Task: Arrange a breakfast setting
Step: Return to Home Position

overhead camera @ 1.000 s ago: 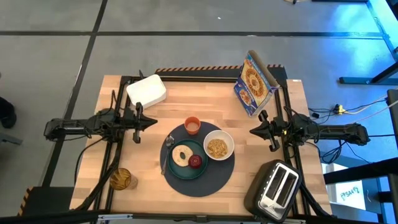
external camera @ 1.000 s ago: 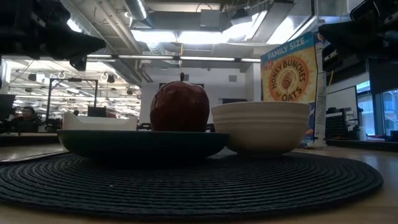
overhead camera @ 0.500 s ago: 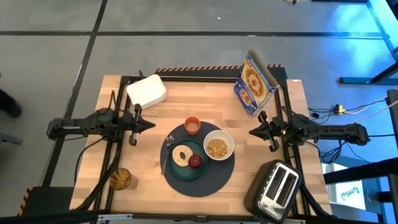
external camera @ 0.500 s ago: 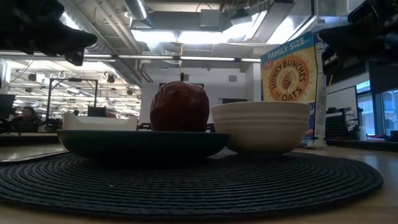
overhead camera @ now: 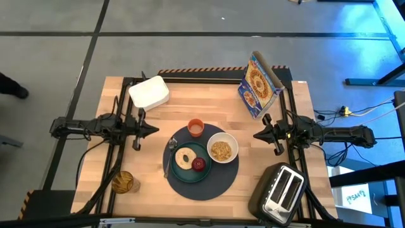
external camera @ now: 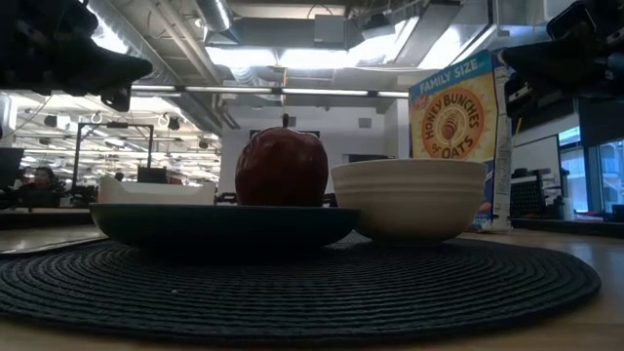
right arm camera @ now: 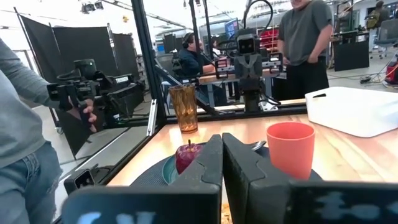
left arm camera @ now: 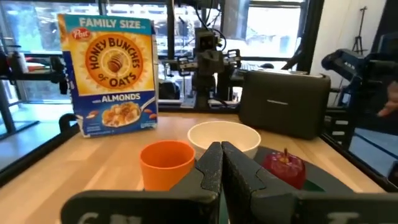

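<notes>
A round dark-navy mat lies at the table's middle. On it rest a teal plate with a bagel and a red apple, a white bowl of cereal, and an orange cup. Cutlery lies at the plate's left edge. My left gripper is shut and empty, raised left of the mat. My right gripper is shut and empty, raised right of the bowl.
A cereal box stands at the far right. A white lidded container sits at the far left. A black toaster is at the near right corner, an amber glass at the near left. People stand beyond the table.
My left gripper has drawn back a little toward the table's left edge, then come slightly back, staying shut. The breakfast things have kept still.
</notes>
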### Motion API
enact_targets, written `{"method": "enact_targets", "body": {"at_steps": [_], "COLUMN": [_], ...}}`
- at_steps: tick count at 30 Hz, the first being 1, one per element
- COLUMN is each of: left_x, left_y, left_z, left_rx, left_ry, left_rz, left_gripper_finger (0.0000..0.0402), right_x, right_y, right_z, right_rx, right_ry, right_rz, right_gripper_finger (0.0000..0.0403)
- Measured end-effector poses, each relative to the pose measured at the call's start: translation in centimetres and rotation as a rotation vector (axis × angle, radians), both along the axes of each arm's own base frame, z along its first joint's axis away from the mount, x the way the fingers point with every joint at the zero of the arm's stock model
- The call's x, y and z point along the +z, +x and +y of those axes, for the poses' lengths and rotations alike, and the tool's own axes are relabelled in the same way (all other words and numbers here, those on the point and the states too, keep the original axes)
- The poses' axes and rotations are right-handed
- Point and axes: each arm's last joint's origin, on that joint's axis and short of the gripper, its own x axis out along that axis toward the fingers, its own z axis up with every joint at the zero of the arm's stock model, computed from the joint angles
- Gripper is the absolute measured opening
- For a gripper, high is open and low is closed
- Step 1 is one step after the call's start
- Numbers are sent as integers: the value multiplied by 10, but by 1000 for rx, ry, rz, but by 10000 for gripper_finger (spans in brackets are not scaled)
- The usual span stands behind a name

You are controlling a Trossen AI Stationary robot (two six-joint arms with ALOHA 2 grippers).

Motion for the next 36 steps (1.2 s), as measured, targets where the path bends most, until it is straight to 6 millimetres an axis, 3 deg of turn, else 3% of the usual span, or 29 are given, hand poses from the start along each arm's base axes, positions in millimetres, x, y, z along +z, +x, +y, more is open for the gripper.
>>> {"method": "enact_targets", "body": {"at_steps": [6, 26, 36], "left_x": [-16, -13, -12], "left_y": [2, 1, 1], "left_z": [-8, -11, -11], "left_rx": [-79, -28, -28], "left_ry": [-34, 68, 58], "left_rz": [45, 14, 9], "left_gripper_finger": [0, 0, 0], "right_x": [0, -8, -4], "right_y": [0, -1, -6], "right_z": [0, 0, 3], "right_rx": [0, -7, 86], "right_ry": [-2, -50, -74], "right_rz": [-1, 64, 19], "right_gripper_finger": [0, 0, 0]}}
